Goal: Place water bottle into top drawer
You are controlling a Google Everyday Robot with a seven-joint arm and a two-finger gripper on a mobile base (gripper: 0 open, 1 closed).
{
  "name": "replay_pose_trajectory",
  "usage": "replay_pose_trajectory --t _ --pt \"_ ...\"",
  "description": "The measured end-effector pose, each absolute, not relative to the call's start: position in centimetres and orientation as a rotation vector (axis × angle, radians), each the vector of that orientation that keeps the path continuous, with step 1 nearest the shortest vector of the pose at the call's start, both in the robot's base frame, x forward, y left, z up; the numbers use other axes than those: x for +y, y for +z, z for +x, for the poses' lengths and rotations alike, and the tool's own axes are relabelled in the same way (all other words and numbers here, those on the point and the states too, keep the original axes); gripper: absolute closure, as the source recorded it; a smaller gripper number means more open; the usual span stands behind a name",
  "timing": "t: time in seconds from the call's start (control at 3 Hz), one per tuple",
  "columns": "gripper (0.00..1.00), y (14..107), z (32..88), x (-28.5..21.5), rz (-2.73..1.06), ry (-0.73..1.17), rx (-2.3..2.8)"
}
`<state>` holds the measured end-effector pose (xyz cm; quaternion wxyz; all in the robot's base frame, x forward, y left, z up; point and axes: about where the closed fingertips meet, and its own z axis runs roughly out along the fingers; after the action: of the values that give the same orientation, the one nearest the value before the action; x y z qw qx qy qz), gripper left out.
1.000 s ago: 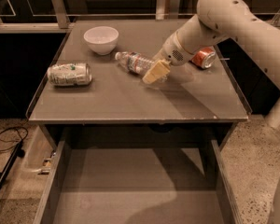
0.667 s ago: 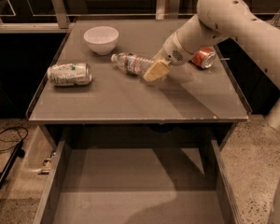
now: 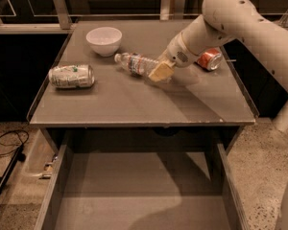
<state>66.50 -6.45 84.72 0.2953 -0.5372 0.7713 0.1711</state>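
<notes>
The water bottle (image 3: 134,63), clear and ribbed with a white cap and a coloured label band, lies on its side in the middle of the tabletop (image 3: 134,104), cap pointing left. My gripper (image 3: 159,72) reaches in from the right and sits at the bottle's base end, covering it. The top drawer (image 3: 139,195) is pulled out below the tabletop's front edge; its flat grey bottom has nothing on it.
A white bowl (image 3: 104,40) stands at the back left. A silver-green can (image 3: 71,76) lies at the left. A red soda can (image 3: 210,59) lies at the right, behind my arm (image 3: 240,23). A black cable (image 3: 5,145) lies on the floor at the left.
The bottle has shifted very slightly to the left. Nothing else has moved.
</notes>
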Motion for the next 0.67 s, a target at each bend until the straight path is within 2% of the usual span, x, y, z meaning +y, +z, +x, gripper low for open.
replay_pose_trajectory --t 0.67 --pt "1.00 84.8 64.4 -7.1 -1.430 0.463 2.024"
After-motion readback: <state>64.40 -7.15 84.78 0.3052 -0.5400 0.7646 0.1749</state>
